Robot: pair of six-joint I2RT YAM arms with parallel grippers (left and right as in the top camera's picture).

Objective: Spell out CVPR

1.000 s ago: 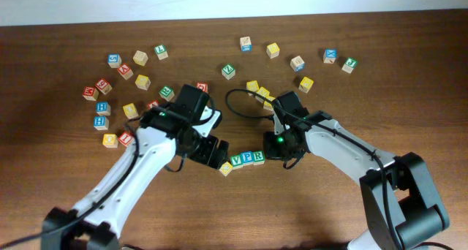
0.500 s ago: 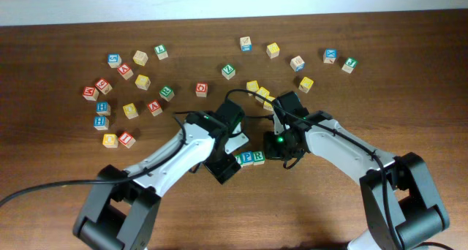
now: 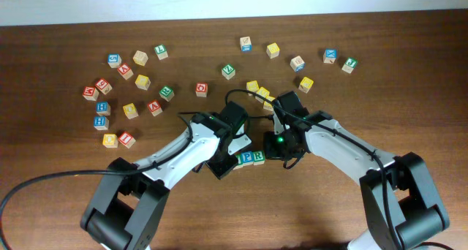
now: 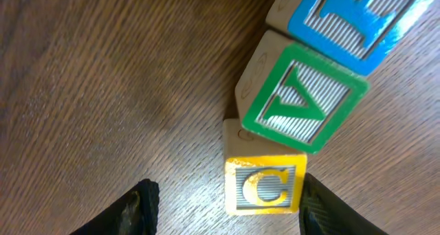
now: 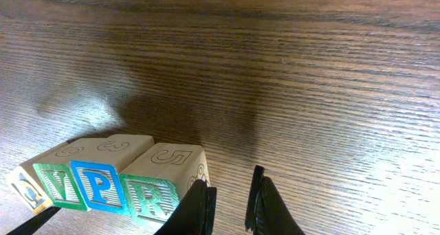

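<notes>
In the left wrist view the yellow C cube (image 4: 265,187) lies between the fingers of my left gripper (image 4: 230,209). Its right side is against the right finger (image 4: 323,207); the left finger stands well apart from it. The C cube is turned askew and touches the green V cube (image 4: 302,101), which sits beside the blue P cube (image 4: 357,15). From overhead, V (image 3: 238,160), P (image 3: 247,157) and R (image 3: 257,156) form a row, with the left gripper (image 3: 225,164) covering C. My right gripper (image 5: 230,207) is nearly closed on nothing, its left finger next to the green R cube (image 5: 155,194).
Several loose letter cubes are scattered at the back left (image 3: 121,96), and others across the back right (image 3: 300,60). A small cluster of yellow cubes (image 3: 259,93) lies just behind the right arm. The table's far edge (image 3: 234,20) runs along the top.
My left arm turned and came down at the row's left end, and its jaws narrowed around the C cube. The right arm has not moved.
</notes>
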